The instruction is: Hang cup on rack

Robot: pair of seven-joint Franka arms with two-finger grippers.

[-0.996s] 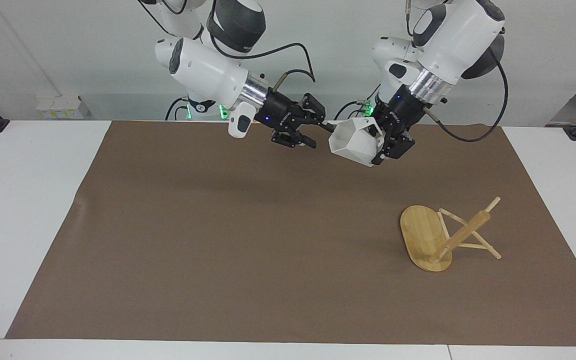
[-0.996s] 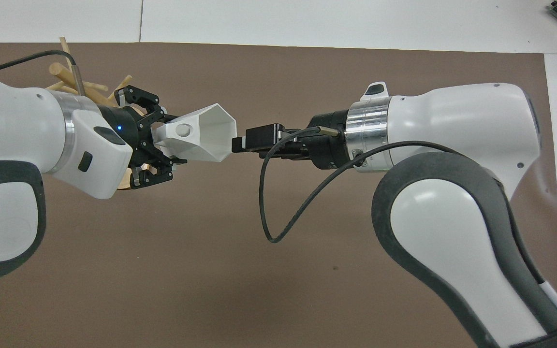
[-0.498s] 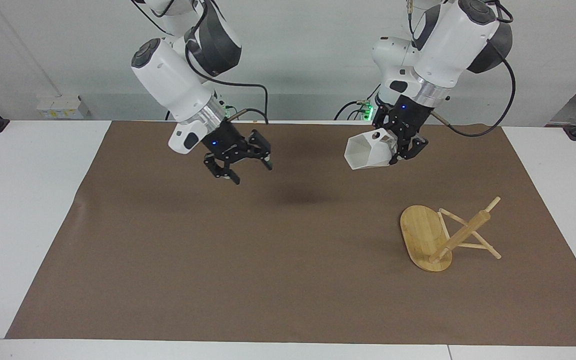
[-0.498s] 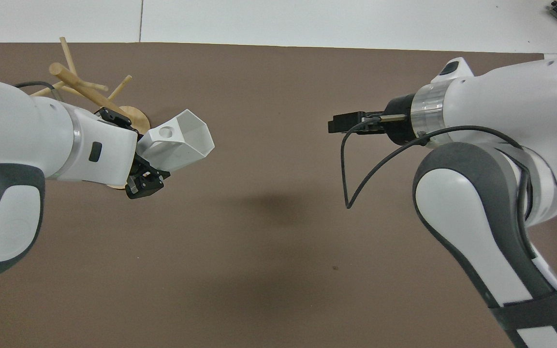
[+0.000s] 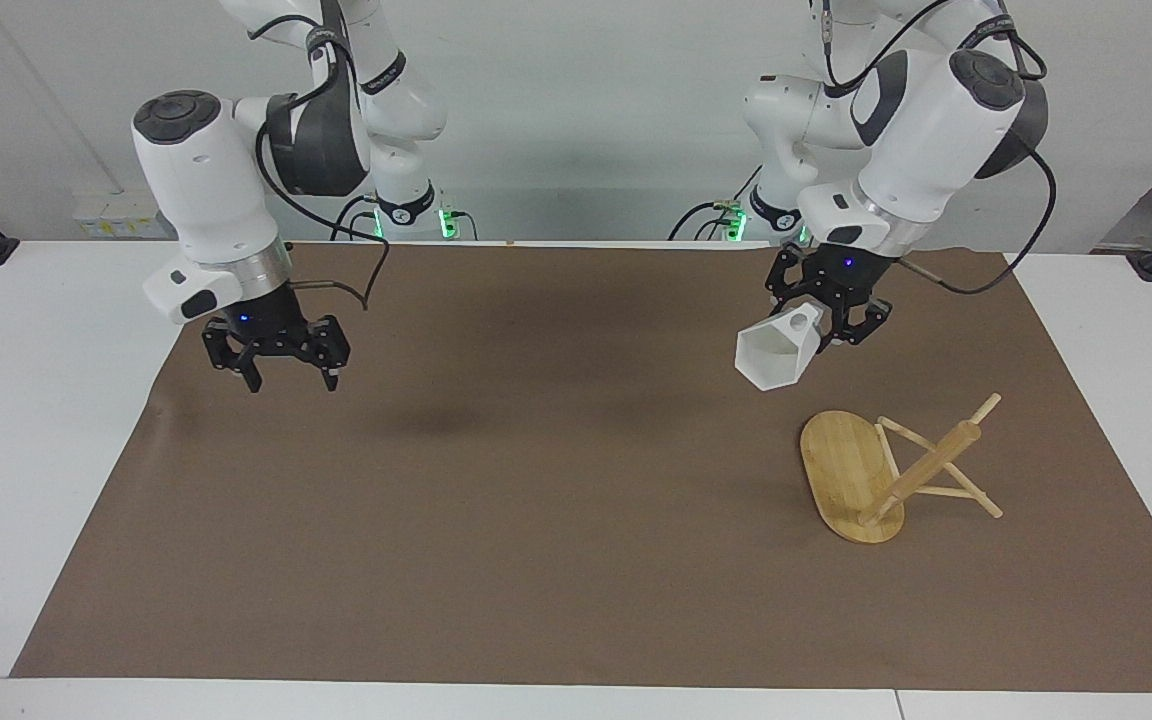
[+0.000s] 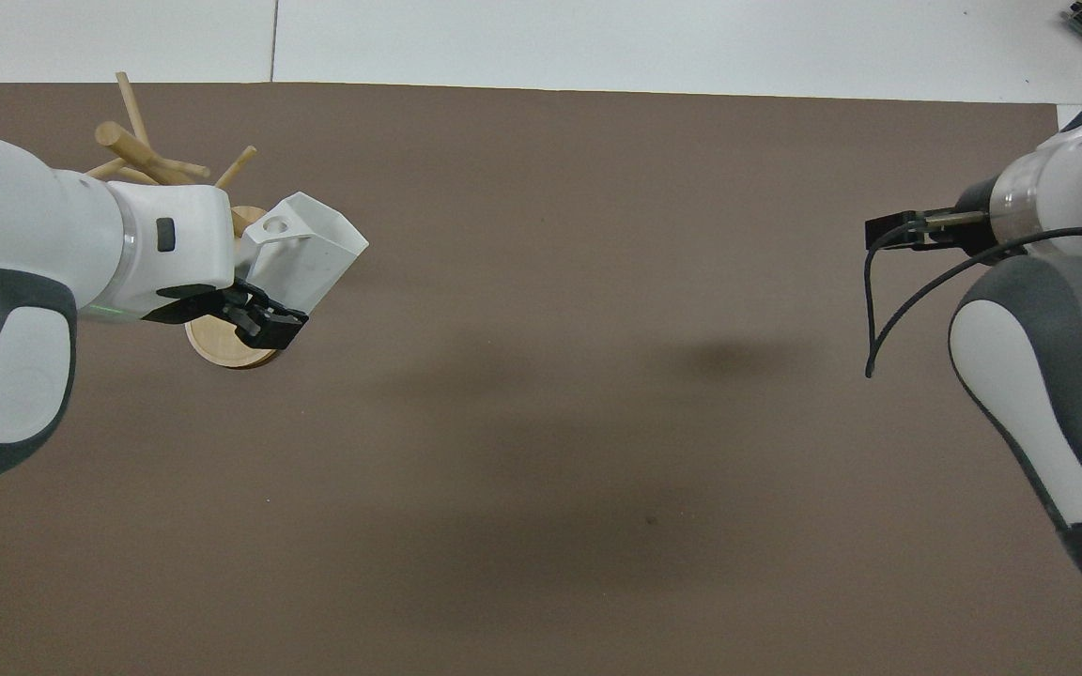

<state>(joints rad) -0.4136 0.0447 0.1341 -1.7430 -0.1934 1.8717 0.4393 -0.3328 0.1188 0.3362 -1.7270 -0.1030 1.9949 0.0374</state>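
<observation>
Clamping the cup (image 5: 774, 357) near its narrow base end, the left gripper (image 5: 829, 322) is hanging in the air over the brown mat (image 5: 536, 480) at the left arm's end of the table (image 5: 36, 400). Its fingers are closed on the cup, so it is sticking out below them, clear of the mat. The cup's long axis is lying on a slant: its open polygonal mouth is pointing down and toward the middle of the table, while its narrow base end with the round hole is sitting up against the gripper. Just below that gripper and farther from the robots, the rack (image 5: 881, 470) is standing upright on the mat, its oval base lying flat, its thick post rising straight up from the base, its thin pegs splaying outward. Cup and rack are apart. Well away, the right gripper (image 5: 278, 375) is moving over the mat at the right arm's end, fingers spread wide and pointing down, holding nothing.
</observation>
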